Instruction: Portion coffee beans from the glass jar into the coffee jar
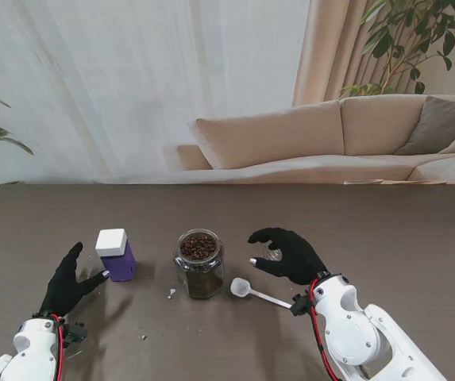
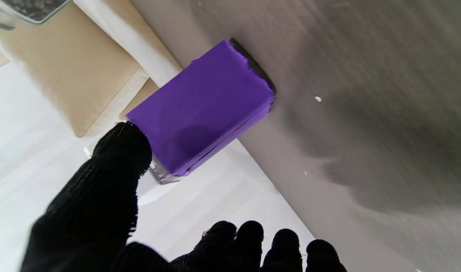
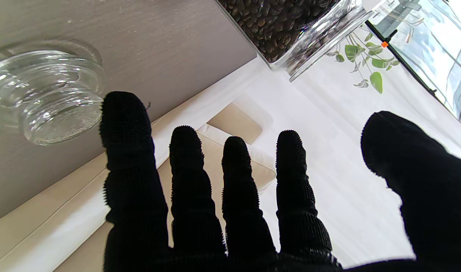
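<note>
Both hands sit near the table's near edge, empty with fingers spread: left hand [image 1: 68, 282] just beside the purple coffee jar [image 1: 119, 255], thumb at its side, right hand [image 1: 287, 254] hovering right of the glass jar [image 1: 199, 263]. That jar stands open mid-table, full of beans; its glass lid [image 3: 45, 96] lies by the right fingers [image 3: 128, 158]. Between jar and right wrist rests the white scoop [image 1: 251, 291], untouched. Judging by this, only the lid is off; the coffee jar's white cap remains on and scooping has yet to start.

Beige sofa [image 1: 322, 139] beyond the table [image 1: 418, 238], grey cushion [image 1: 441, 123], leafy plants [image 1: 418, 40] – sheer white curtain [image 1: 132, 79] behind
</note>
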